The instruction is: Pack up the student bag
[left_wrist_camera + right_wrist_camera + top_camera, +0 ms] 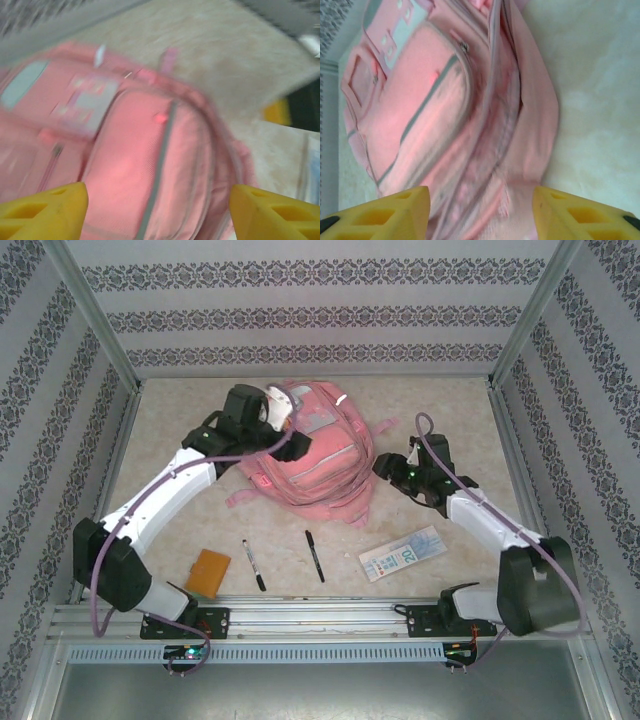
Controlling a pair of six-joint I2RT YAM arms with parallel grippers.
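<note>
Lying mid-frame, the student bag (318, 470) sits between your left claw (157, 197) and right claw (481, 197), both released, gripping nothing.

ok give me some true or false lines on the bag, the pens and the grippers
1. Two black pens lie on the table between the student bag and the arm bases. True.
2. The orange pad is inside the bag. False: it lies on the table by the left arm's base.
3. The left gripper and right gripper both have their fingers apart. True.
4. The right gripper holds a pen. False: both pens lie on the table.
</note>
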